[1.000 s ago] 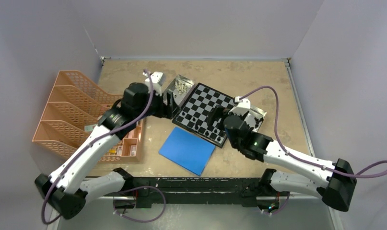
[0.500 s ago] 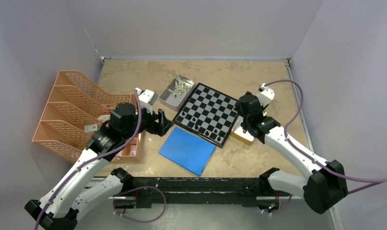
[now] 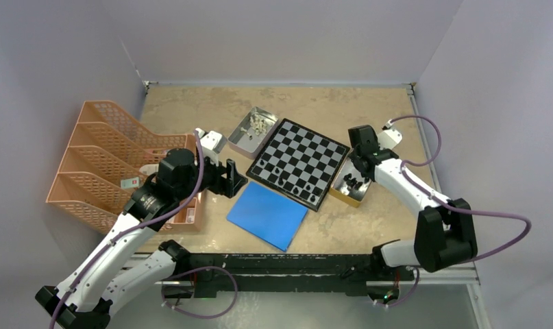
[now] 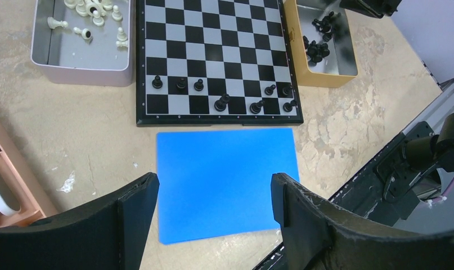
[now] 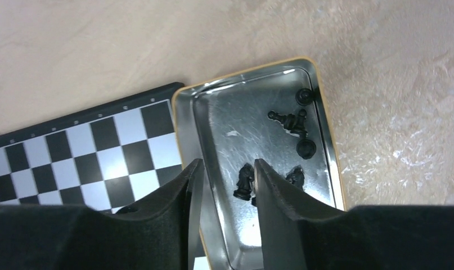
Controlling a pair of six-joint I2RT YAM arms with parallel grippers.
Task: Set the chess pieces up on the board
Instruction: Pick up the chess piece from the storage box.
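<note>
The board point(image 3: 304, 147) lies mid-table with several black chess pieces point(image 4: 181, 84) along its near rows. More black pieces point(image 5: 292, 121) lie in a gold-rimmed tin point(image 5: 241, 70) at the board's right edge. My right gripper point(image 5: 224, 169) hovers over that tin point(image 3: 342, 194), jaws narrowed but apart, gripping nothing. A black knight point(image 5: 244, 181) lies on the tin floor beside the right finger. Cream pieces point(image 4: 92, 8) sit in a silver tin point(image 4: 81, 76) left of the board point(image 4: 213, 34). My left gripper point(image 4: 213, 185) is open above a blue sheet point(image 4: 224, 163).
The blue sheet point(image 3: 267, 214) lies near the board's front corner. An orange mesh file rack point(image 3: 102, 157) and an orange tray point(image 3: 184, 209) stand at the left. The table's metal front rail point(image 4: 404, 163) runs along its near edge.
My right arm swung from over the board to above the gold-rimmed tin, its jaws narrowing. My left arm drew back from the silver tin toward the blue sheet, then held still.
</note>
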